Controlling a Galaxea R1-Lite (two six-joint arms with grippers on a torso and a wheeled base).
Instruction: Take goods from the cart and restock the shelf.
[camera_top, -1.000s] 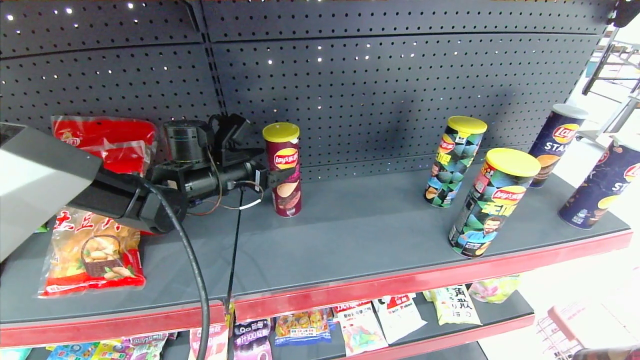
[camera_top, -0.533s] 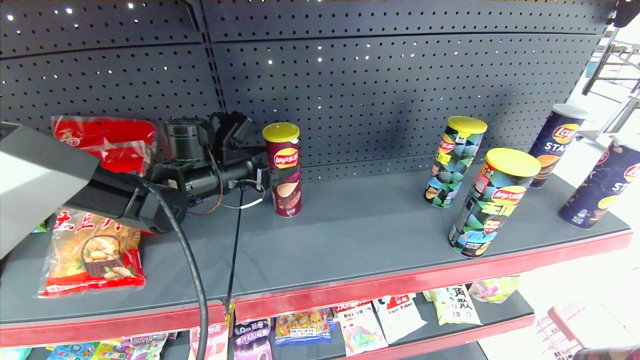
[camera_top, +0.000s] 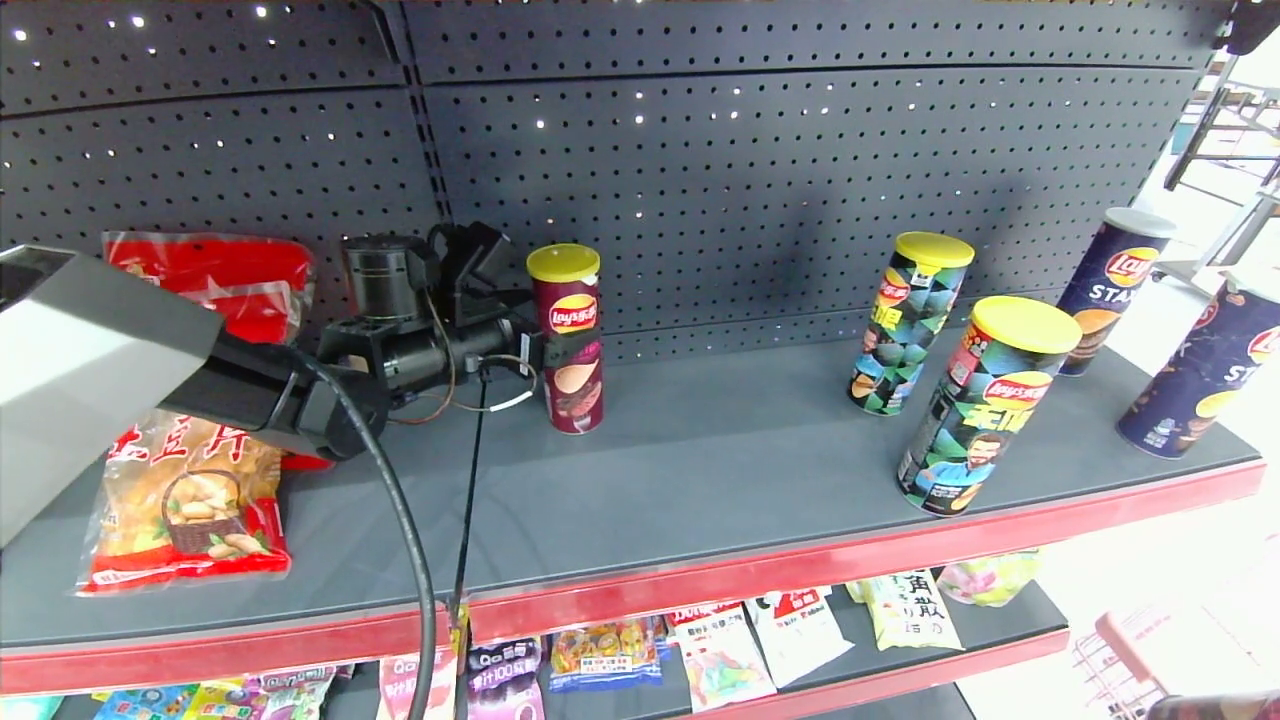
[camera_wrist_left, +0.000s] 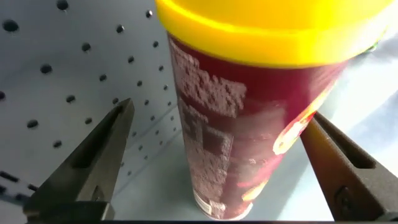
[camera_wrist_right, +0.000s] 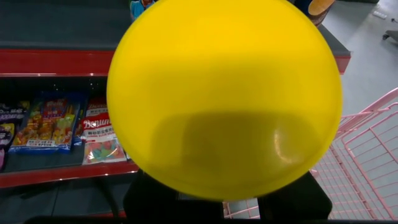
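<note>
- Dark perforated back panel (camera_top: 750, 150) rises behind a grey shelf with a red front edge (camera_top: 700, 480), where the restocking is under way.
- Left gripper (camera_top: 568, 350) reaches in level with the maroon cylindrical chip can with a yellow lid (camera_top: 572, 395). Its jaws are spread wide on either side of the can, with a gap at each side and nothing held.
- That maroon can stands upright on the shelf, close to the panel.
- Red-and-clear snack bags (camera_top: 185, 500) lie to its left, and patterned yellow-lidded cans (camera_top: 985, 410) stand well apart on its right.
- A round yellow lid (camera_wrist_right: 224, 93) sits close under the right wrist. That arm has hold of the can under it.
- The left gripper is still moving in around the can. The next move calls for going further in and closing on the can.
</note>
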